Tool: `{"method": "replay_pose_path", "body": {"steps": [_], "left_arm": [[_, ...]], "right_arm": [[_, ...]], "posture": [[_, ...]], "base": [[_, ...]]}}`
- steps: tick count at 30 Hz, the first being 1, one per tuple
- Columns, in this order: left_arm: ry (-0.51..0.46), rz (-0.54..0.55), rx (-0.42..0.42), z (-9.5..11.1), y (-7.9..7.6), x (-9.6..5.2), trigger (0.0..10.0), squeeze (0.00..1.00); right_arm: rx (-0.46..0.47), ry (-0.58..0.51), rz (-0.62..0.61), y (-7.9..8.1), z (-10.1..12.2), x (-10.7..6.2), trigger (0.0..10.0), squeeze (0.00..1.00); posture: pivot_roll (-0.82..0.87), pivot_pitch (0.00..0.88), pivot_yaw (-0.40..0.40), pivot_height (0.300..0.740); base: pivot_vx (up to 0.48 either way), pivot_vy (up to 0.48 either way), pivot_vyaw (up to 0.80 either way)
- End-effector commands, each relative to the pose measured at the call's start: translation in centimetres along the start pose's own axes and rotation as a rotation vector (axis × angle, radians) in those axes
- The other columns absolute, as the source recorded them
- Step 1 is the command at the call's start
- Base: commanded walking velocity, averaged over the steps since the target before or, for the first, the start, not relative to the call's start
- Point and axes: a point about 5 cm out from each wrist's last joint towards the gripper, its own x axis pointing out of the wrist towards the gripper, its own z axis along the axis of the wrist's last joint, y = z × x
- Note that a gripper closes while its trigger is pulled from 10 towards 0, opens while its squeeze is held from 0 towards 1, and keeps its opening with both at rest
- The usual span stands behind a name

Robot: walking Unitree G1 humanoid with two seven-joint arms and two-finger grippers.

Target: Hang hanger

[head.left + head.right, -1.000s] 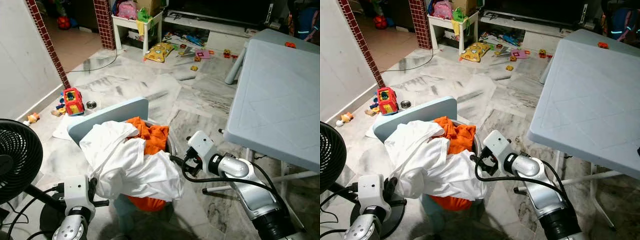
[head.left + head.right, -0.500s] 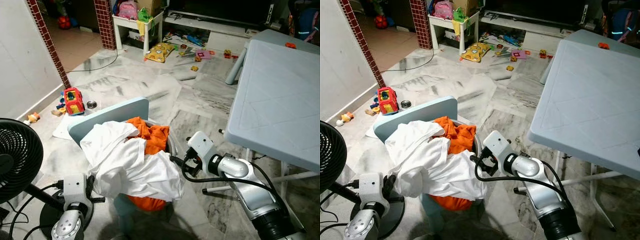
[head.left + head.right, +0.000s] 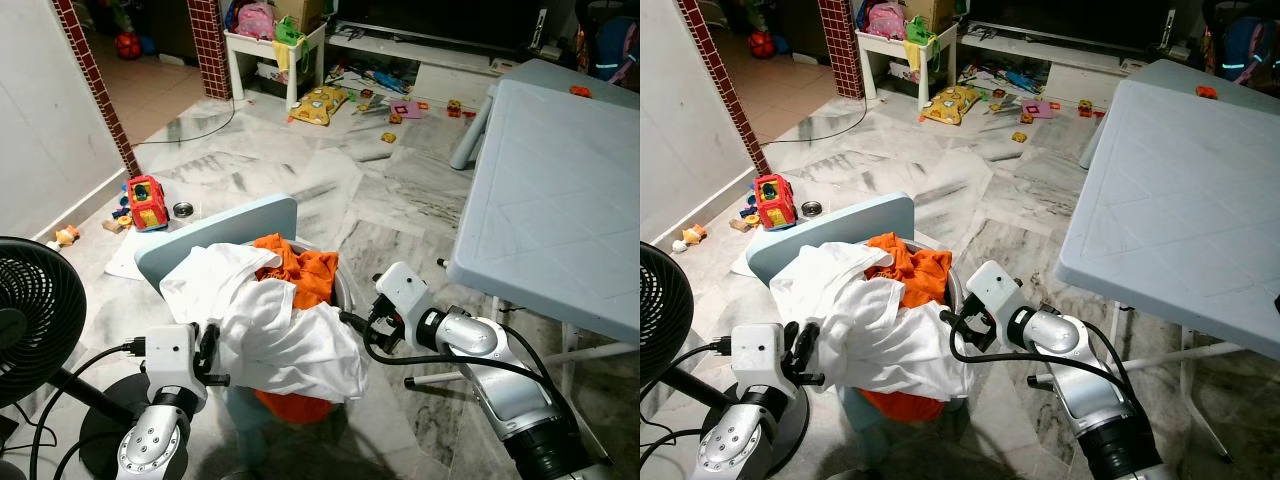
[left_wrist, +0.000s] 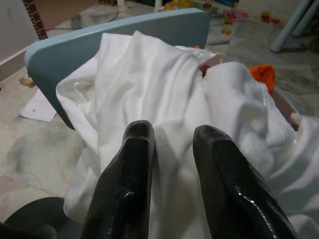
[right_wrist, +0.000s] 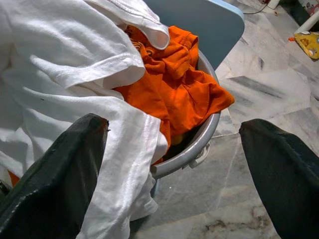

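Left gripper (image 4: 172, 164) has risen and closed in on the white cloth (image 3: 270, 320) heaped over the basin (image 5: 199, 144); fingers slightly apart, gripping nothing. Right gripper (image 3: 952, 330) holds wide open beside the rim. No hanger visible; likely buried, so hanging not started.

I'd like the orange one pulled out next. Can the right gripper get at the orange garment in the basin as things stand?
Probably yes: the right gripper is open beside the basin, and the orange garment lies exposed on that side, white garment covering only its far part.
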Motion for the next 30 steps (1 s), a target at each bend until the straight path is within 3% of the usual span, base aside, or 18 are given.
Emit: {"method": "replay_pose_path", "body": {"steps": [1, 9, 14, 15, 17, 18, 21, 28, 29, 30], "left_arm": [[0.014, -0.008, 0.011, 0.1, -0.2, -0.2, 10.0, 0.0], [0.089, -0.017, -0.001, -1.1, -0.8, -1.7, 10.0, 0.0], [0.118, -0.011, 0.004, -1.9, -0.1, -2.1, 10.0, 0.0], [0.115, -0.004, 0.006, -2.1, 0.2, -2.1, 10.0, 0.34], [0.112, 0.0, 0.007, -2.2, 0.3, -2.1, 10.0, 0.34], [0.115, 0.004, 0.006, -2.5, 0.6, -2.1, 10.0, 1.0], [0.143, 0.032, 0.021, -4.0, 2.2, -1.9, 10.0, 1.0], [0.182, 0.052, 0.034, -5.8, 3.8, -1.5, 10.0, 0.96], [0.192, 0.053, 0.035, -6.4, 4.1, -1.1, 10.0, 0.73], [0.192, 0.053, 0.035, -6.4, 4.1, -1.1, 10.0, 0.73]], "right_arm": [[-0.014, -0.007, -0.003, -0.3, 0.3, 0.0, 10.0, 0.0], [-0.016, -0.006, -0.004, -0.4, 0.3, 0.0, 10.0, 0.0], [-0.016, -0.008, -0.004, -0.4, 0.4, 0.0, 10.0, 0.0], [-0.016, -0.008, -0.004, -0.4, 0.3, 0.0, 10.0, 0.0], [-0.016, -0.007, -0.004, -0.4, 0.3, 0.0, 10.0, 0.0], [-0.016, -0.006, -0.004, -0.4, 0.3, 0.0, 10.0, 0.0], [-0.013, -0.003, -0.002, -0.3, 0.1, 0.0, 10.0, 0.0], [-0.011, -0.005, 0.0, -0.2, 0.2, 0.1, 10.0, 0.0], [-0.012, -0.006, 0.0, -0.3, 0.3, 0.1, 10.0, 0.0], [-0.012, -0.006, 0.0, -0.3, 0.3, 0.1, 10.0, 0.0]], "posture": [[-0.01, 0.078, -0.038, 0.74], [-0.01, 0.075, -0.038, 0.74], [-0.01, 0.077, -0.039, 0.74], [-0.01, 0.077, -0.039, 0.74], [-0.01, 0.079, -0.039, 0.74], [0.0, 0.08, -0.038, 0.74], [0.0, 0.084, -0.038, 0.74], [0.0, 0.084, -0.04, 0.74], [0.0, 0.084, -0.04, 0.74], [0.0, 0.084, -0.04, 0.74]], "base": [[0.0, 0.0, 0.0], [0.0, 0.0, 0.0], [0.0, 0.0, 0.0], [0.0, 0.0, 0.0], [0.0, 0.0, 0.0], [0.0, 0.0, 0.0], [0.0, 0.0, 0.0], [0.0, 0.0, 0.0], [0.0, 0.0, 0.0], [0.0, 0.0, 0.0]]}}
